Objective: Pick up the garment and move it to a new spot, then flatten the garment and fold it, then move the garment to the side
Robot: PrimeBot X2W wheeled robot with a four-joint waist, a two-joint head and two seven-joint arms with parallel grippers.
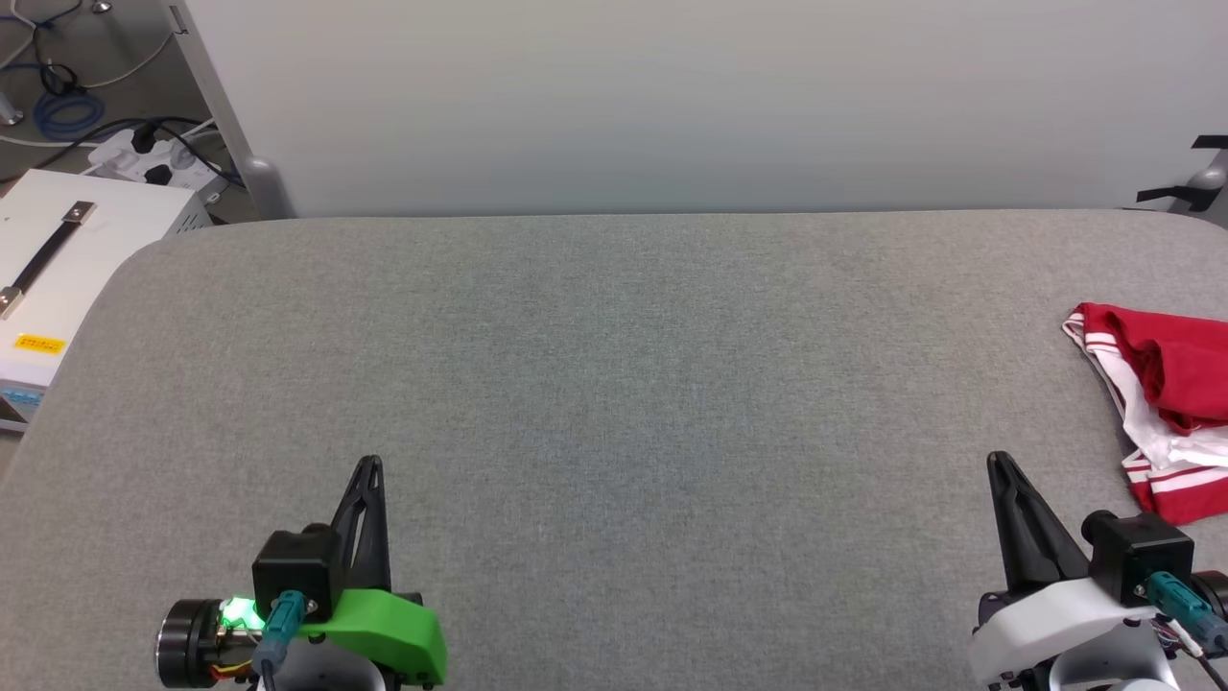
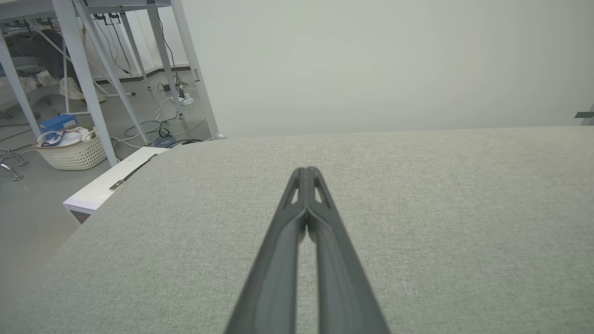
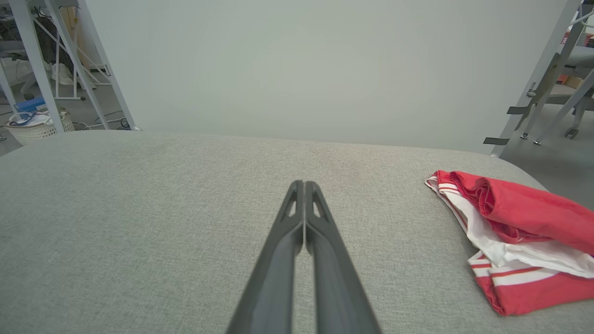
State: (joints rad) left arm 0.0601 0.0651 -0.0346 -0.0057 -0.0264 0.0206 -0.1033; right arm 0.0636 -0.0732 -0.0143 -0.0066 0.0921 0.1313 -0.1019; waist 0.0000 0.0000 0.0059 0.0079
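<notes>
The garment (image 1: 1170, 403), red with white and striped trim, lies folded in a layered stack at the right edge of the grey padded table (image 1: 614, 384); the right wrist view has it (image 3: 519, 236) off to the right of the fingers. My right gripper (image 1: 998, 463) is shut and empty near the table's front, a short way left of the garment and apart from it. In the right wrist view its fingertips (image 3: 304, 185) press together. My left gripper (image 1: 369, 465) is shut and empty at the front left, its tips (image 2: 306, 171) closed over bare fabric.
A pale wall panel (image 1: 672, 106) stands just behind the table. A white case with a black handle (image 1: 58, 259) sits beside the table's left edge, with cables and a power strip (image 1: 153, 158) on the floor behind it. Metal frame legs (image 3: 533, 88) stand off the right corner.
</notes>
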